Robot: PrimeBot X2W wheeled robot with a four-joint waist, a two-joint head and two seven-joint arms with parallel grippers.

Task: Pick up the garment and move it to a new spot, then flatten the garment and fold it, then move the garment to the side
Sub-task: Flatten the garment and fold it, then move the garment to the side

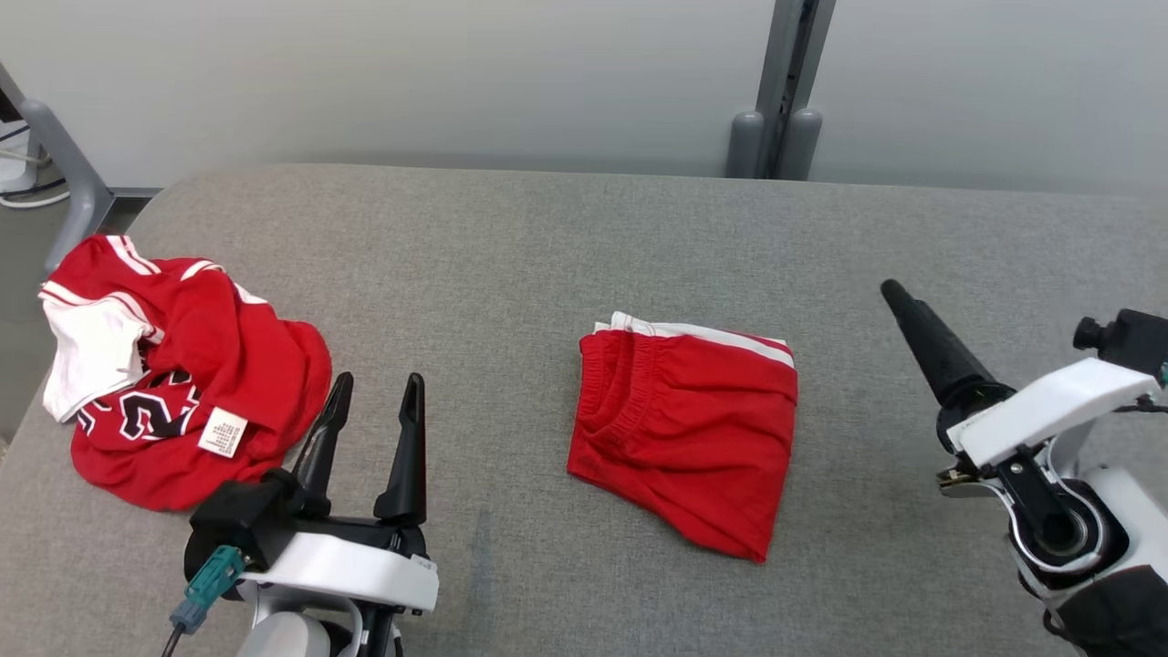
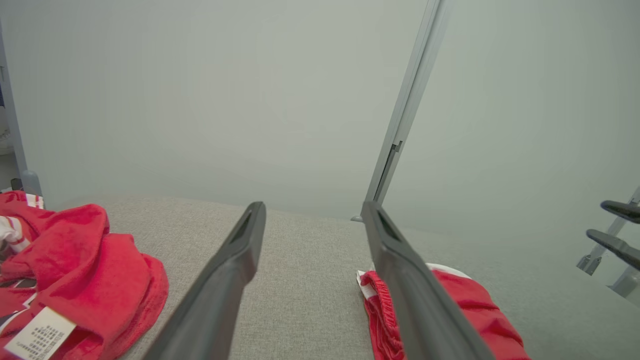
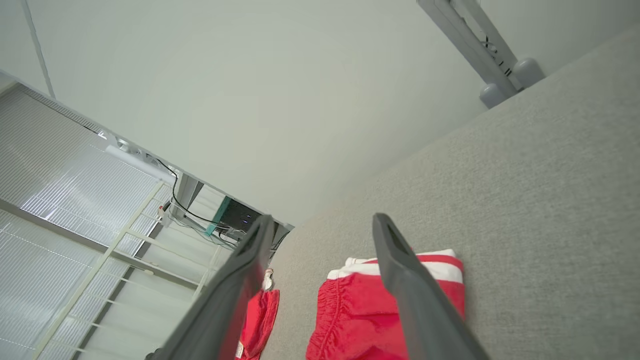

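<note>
Where left tool [image 2: 314, 206] crosses, shorts [image 2: 465, 300] (folded) are hidden.

A crumpled red jersey [image 1: 228, 365] with a white label is laid on the grey fabric tabletop [image 1: 511, 255], just left of the left hand [image 1: 380, 378]. Beyond that hand, a grey post [image 1: 789, 55] is set against the pale wall [image 1: 411, 73]. A grey frame leg [image 1: 68, 160] is seen far to its left.

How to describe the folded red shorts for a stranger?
On the grey table, near its middle, lie the folded red shorts. They form a neat square with a white stripe, while the red jersey at the left is crumpled.
</note>
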